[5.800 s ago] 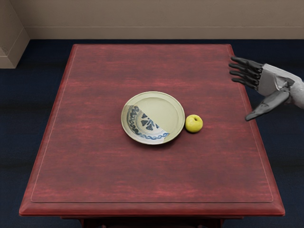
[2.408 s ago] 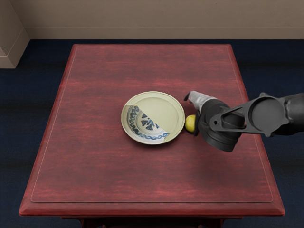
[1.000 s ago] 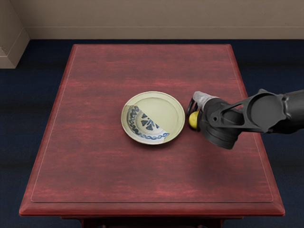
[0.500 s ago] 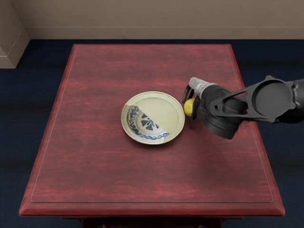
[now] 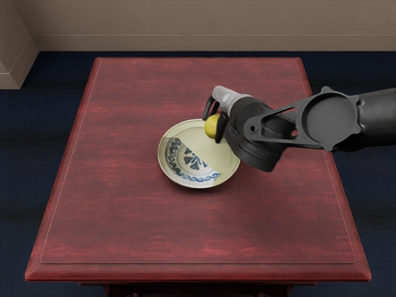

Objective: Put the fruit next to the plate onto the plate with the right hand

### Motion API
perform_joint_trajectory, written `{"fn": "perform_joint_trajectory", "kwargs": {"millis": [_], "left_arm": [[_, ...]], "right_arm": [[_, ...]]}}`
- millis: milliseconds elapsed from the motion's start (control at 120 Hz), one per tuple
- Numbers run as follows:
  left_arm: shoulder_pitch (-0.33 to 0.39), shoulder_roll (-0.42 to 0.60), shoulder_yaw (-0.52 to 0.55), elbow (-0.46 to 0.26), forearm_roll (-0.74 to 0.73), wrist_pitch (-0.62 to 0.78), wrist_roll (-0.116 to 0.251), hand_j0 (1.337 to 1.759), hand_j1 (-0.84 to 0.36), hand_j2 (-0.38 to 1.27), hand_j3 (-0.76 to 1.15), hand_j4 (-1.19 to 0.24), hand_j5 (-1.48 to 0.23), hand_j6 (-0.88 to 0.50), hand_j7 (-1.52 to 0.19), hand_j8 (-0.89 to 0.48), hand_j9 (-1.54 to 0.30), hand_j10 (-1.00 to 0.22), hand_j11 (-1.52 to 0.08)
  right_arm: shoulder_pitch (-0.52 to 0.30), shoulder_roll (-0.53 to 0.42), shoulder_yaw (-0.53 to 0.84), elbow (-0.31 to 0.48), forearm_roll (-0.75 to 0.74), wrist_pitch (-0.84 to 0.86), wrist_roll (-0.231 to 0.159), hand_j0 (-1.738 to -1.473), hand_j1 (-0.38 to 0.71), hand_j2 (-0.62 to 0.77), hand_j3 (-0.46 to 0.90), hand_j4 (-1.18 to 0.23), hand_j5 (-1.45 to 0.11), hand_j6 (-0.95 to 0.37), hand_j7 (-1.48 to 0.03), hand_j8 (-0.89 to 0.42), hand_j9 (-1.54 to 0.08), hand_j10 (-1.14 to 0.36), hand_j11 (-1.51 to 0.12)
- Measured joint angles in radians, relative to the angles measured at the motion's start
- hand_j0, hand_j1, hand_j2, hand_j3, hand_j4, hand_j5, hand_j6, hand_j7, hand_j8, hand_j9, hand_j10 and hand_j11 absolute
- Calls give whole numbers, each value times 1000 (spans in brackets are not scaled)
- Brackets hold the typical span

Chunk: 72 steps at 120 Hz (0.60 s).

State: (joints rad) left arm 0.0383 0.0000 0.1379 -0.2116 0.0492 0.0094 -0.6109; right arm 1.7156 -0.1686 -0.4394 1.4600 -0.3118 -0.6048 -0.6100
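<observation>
- Our right hand (image 5: 223, 107) comes in from the table's right edge, and the bulky forearm covers most of the palm. The dark fingers (image 5: 206, 110) that show are curled round the fruit (image 5: 211, 126) and pinch it from both sides.
- The fruit is small, round and yellow. It hangs in that grip over the far right part of the plate's rim, and we cannot tell how high it is held.
- We judge it light and firm, with smooth skin that could slip if the grip loosens. Because it is round, it will roll once let go.
- The best hold is across its widest part, with fingers on opposite sides, much as we have it now.
- The plate (image 5: 185, 133) lies near the middle of the table (image 5: 124, 216). It is cream with a blue pattern over its near left part, and it looks like stiff glazed ware that may chip.
- We think the fruit should be lowered to the flat centre of the plate before release, not dropped at the rim, where it could roll back off.
- We can read no brand, label or writing anywhere.
- Our left arm does not show.
</observation>
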Motion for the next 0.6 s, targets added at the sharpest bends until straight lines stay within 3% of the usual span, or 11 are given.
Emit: {"fn": "perform_joint_trajectory", "kwargs": {"millis": [200, 275, 350, 467, 600], "left_arm": [[0, 0, 0, 0, 0, 0, 0, 1658, 336, 2, 0, -10, -14, -10, -14, -10, -14, -10, -14], [0, 0, 0, 0, 0, 0, 0, 1658, 337, 2, 0, -10, -14, -10, -13, -10, -14, -10, -14], [0, 0, 0, 0, 0, 1, 0, 1658, 337, 2, 0, -10, -13, -10, -13, -10, -13, -10, -13], [0, 0, 0, 0, 0, 0, 0, 1658, 336, 2, 0, -11, -14, -11, -14, -11, -14, -11, -14], [0, 0, 0, 0, 0, 0, 0, 1658, 336, 2, 0, -11, -14, -11, -14, -11, -14, -11, -14]], "right_arm": [[-34, 66, 39, -25, 2, 0, 1, -1658, 350, 515, 1, -733, -1161, -420, -1036, -321, -1104, -552, -1117], [-43, 77, 45, -33, -3, -3, 0, -1658, 292, 344, 0, -640, -980, -419, -891, -353, -940, -520, -949], [-48, 82, 48, -37, -6, -4, 0, -1658, 161, 227, 0, -498, -750, -345, -689, -299, -722, -415, -729], [-57, 84, 50, -48, -7, -6, -1, -1658, -61, 129, 0, -282, -424, -196, -390, -170, -409, -235, -412], [-65, 67, 52, -54, -7, -6, -1, -1658, -199, 67, 0, -147, -221, -102, -203, -89, -213, -123, -215]]}}
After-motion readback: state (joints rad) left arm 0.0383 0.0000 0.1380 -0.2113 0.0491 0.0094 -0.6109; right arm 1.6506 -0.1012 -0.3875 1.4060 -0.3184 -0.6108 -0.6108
